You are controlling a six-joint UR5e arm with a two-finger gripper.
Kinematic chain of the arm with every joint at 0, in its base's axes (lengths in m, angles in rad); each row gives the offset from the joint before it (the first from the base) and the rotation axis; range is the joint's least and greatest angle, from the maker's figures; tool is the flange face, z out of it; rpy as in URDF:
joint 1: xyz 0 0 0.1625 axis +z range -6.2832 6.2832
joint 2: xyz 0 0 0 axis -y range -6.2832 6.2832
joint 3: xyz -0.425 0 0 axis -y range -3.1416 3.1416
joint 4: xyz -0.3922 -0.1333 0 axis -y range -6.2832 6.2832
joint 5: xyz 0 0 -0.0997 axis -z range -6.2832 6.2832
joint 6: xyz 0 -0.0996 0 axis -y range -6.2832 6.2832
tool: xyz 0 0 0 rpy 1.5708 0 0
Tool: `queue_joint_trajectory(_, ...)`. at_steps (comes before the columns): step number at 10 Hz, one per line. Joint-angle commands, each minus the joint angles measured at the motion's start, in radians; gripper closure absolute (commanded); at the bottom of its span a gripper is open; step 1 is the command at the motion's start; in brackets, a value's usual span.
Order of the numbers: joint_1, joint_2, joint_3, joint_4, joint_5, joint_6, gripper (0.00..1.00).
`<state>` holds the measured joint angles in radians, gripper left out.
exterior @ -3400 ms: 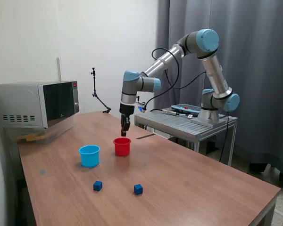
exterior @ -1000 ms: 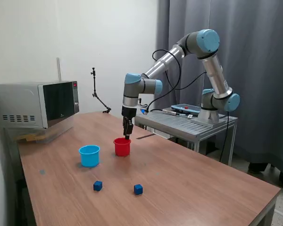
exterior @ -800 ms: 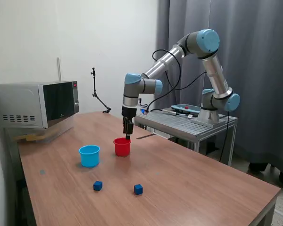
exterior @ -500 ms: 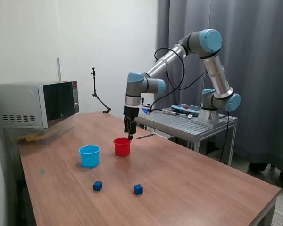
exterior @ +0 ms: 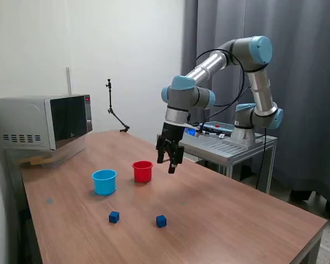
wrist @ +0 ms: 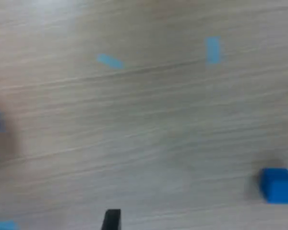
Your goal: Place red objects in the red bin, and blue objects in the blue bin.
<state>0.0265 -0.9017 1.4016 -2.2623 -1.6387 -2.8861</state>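
From the exterior view, the gripper [exterior: 170, 159] hangs above the wooden tabletop [exterior: 220, 220], just to the exterior view's right of the red bin [exterior: 142, 171] and clear of it, its jaws spread apart with nothing between them. The red bin stands upright beside the blue bin [exterior: 104, 181], which sits a little toward the exterior view's left; the two are near each other but not touching. Closer to the front edge lie two small dark blue cubes, one [exterior: 114, 217] in front of the blue bin and the other [exterior: 161, 221] farther to the exterior view's right, well apart from each other and from both bins. No red cubes show on the tabletop; I cannot see into the bins. A microwave [exterior: 41, 122] sits at the far left end. The wrist view is blurred: it looks down on wood grain with two short strips of light blue tape [wrist: 212, 50], one blue cube [wrist: 278, 185] resting on the surface, and a dark fingertip [wrist: 111, 219] poking in at the edge, holding nothing.
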Motion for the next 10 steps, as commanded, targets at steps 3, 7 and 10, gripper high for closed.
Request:
queue_joint_trajectory(3,0.073,0.118,-0.145,0.049,0.017,0.019,0.0)
queue_joint_trajectory(7,0.092,0.193,-0.226,0.05,0.023,0.05,0.0)
queue_joint_trajectory(10,0.108,0.239,-0.282,0.052,0.022,0.073,0.0)
